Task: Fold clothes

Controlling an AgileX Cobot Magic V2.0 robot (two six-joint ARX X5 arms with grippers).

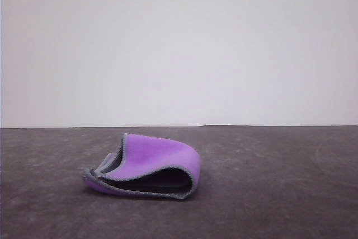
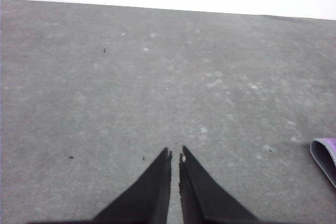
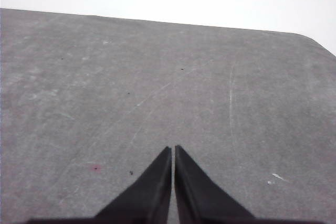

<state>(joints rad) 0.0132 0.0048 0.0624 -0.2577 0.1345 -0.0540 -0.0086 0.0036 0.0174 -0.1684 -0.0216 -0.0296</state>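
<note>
One cloth (image 1: 159,160) is lying loosely folded at 7 o'clock on the counter (image 1: 279,194); both end effectors, left (image 2: 175,154) and right (image 3: 174,149), are sitting shut, holding nothing.

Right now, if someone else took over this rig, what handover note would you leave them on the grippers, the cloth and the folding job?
Left gripper: shut, empty, over bare table, the cloth's edge off to one side in its wrist view.
Right gripper: shut, empty, over bare table.
Small soft cloth, purple outside, dark grey inside, light grey stitched edging: lies on the dark grey table, left of centre in the front view, loosely doubled over, with the fold bulging open rather than flat.
Done: at most a rough fold.
Left: flatten and square it, or refold neatly.
</note>
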